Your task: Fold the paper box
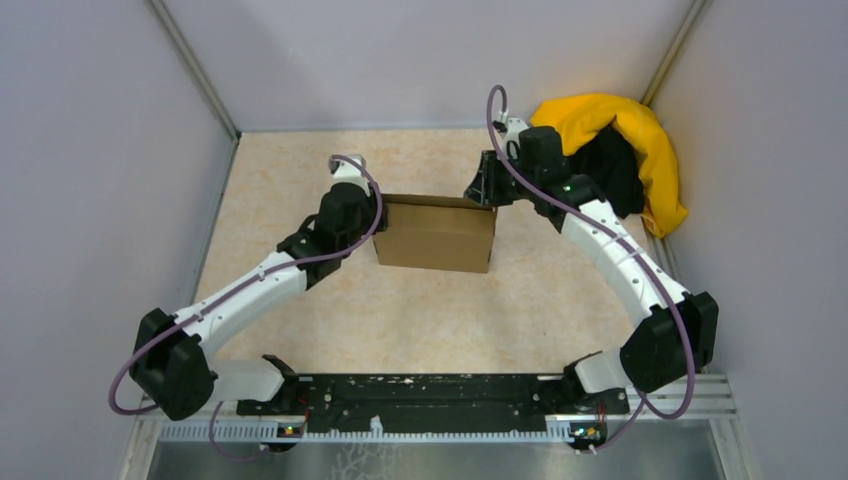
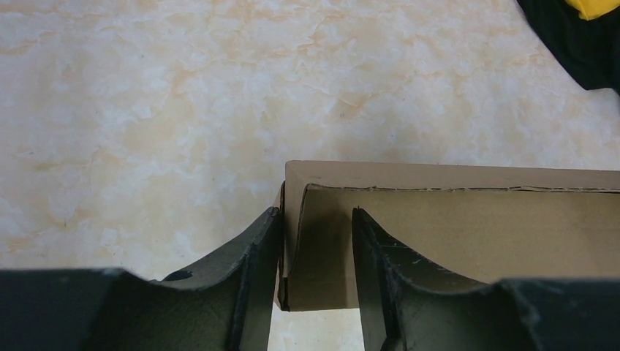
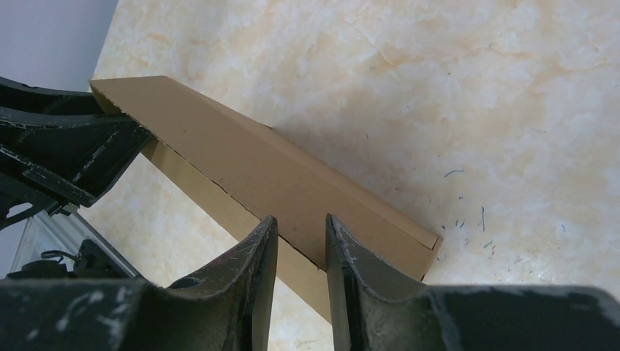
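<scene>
Sitting mid-frame in the top view, the paper box (image 1: 437, 236) rests on the marbled tabletop (image 1: 420, 320) between both arms. At its left end the left pincer (image 2: 316, 218) stands open astride the end wall, with the outer finger against the cardboard and the inner finger clear of it. The board looks thin and light, likely to bend at its creases and crush under a hard pinch. Wall edges near corners seem the firmest holds. At the box's upper right corner the right pincer (image 3: 301, 223) straddles an edge, but whether it clamps is unclear. No print or label shows.
</scene>
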Controlling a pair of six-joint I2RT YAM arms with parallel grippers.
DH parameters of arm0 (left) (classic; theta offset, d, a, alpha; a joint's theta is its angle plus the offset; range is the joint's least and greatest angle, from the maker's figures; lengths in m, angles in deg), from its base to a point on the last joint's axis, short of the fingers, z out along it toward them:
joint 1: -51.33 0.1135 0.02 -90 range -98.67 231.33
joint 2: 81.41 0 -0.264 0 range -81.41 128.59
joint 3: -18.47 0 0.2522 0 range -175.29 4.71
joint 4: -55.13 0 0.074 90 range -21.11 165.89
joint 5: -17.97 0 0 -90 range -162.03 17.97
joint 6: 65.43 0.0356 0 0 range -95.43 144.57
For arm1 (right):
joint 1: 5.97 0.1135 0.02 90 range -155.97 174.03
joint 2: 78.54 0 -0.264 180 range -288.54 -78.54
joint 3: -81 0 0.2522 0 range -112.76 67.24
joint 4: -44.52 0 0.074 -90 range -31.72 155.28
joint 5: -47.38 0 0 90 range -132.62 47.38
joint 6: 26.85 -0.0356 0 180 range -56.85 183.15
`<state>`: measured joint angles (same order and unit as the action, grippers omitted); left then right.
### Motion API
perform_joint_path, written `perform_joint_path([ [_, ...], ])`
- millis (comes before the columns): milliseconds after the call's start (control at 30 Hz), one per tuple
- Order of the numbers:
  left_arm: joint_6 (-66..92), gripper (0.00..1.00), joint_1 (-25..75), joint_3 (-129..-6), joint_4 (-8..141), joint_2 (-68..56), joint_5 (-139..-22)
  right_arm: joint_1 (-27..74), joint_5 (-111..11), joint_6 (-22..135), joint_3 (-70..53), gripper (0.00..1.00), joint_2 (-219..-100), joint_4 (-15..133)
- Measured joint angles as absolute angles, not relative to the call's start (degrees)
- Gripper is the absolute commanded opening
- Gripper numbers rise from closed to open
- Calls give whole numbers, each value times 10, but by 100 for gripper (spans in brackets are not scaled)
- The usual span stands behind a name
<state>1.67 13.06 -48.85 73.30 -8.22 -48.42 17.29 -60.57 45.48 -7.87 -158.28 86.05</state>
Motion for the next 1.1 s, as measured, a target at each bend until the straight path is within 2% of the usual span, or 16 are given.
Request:
perform_joint_path([
  [167, 17, 50, 131, -491, 742, -85, -487, 175, -606, 458, -78, 29, -1583, 859],
  [233, 17, 60, 131, -491, 747, -88, -487, 175, -606, 460, -78, 29, -1583, 859],
  [400, 23, 67, 130, -489, 759, -98, -481, 176, -607, 462, -78, 29, -1583, 858],
  [867, 43, 63, 130, -463, 782, -146, -442, 176, -610, 467, -78, 29, -1583, 858],
  [933, 44, 56, 130, -461, 788, -167, -442, 176, -610, 467, -78, 29, -1584, 858],
  [1033, 42, 18, 130, -461, 796, -198, -447, 176, -612, 471, -78, 29, -1585, 857],
  [1100, 43, 10, 130, -461, 801, -218, -459, 176, -612, 471, -78, 29, -1585, 857],
])
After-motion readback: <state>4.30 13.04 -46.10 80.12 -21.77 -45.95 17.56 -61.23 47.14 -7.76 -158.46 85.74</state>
